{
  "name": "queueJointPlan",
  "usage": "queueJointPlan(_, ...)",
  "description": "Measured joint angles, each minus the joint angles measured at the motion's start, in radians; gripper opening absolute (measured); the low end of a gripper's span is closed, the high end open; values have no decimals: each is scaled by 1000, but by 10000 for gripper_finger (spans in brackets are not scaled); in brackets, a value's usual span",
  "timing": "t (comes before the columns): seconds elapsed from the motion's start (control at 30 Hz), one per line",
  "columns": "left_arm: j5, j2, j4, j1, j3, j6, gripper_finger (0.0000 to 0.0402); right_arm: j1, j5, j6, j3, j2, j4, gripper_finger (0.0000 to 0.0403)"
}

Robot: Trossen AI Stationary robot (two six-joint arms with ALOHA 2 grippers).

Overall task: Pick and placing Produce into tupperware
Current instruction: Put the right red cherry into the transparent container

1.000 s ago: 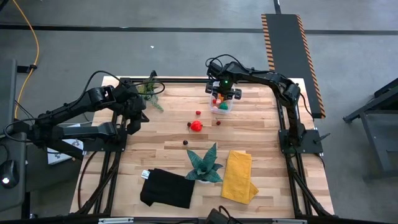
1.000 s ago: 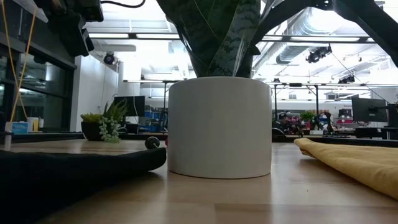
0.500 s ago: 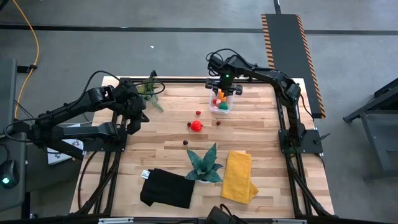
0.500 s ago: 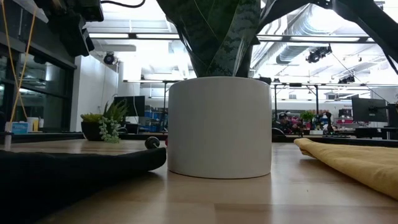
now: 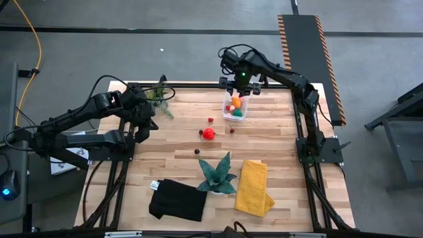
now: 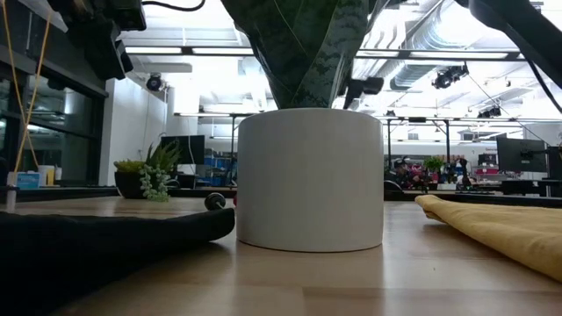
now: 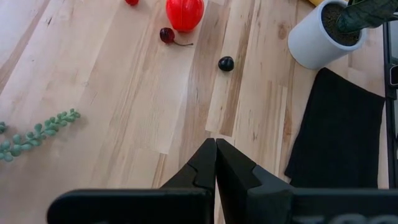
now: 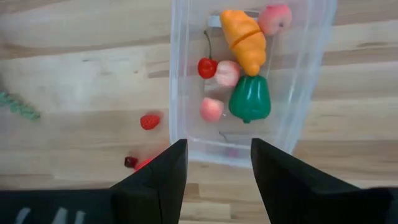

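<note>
Right gripper [image 5: 241,84] parted, empty, hovering above tupperware [image 8: 314,81]. Directly below, in tub: orange piece [image 8: 244,40], green pepper [image 8: 250,99], pink and red bits. Remaining beyond on bare table: red tomato [image 5: 209,133], strawberry [image 8: 148,121], dark berries. Teal plant [image 5: 217,173] farther off, not obstructing. Left gripper [image 7: 215,163] closed, idle.

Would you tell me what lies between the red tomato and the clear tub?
In the high view, a small dark cherry lies on bare wood between the tomato and the tub.
</note>
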Motion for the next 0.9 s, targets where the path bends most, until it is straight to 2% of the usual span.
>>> queueJointPlan(0.3,0,0,-3,0,0,10,1,104,120,63,144,0,-111,167)
queueJointPlan(0.53,1,0,-17,0,0,26,1,259,357,167,204,0,-119,167)
queueJointPlan(0.67,0,0,-26,0,0,27,1,360,443,247,204,0,-119,167)
queueJointPlan(0.9,1,0,-24,0,0,27,1,555,636,474,202,-4,-119,167)
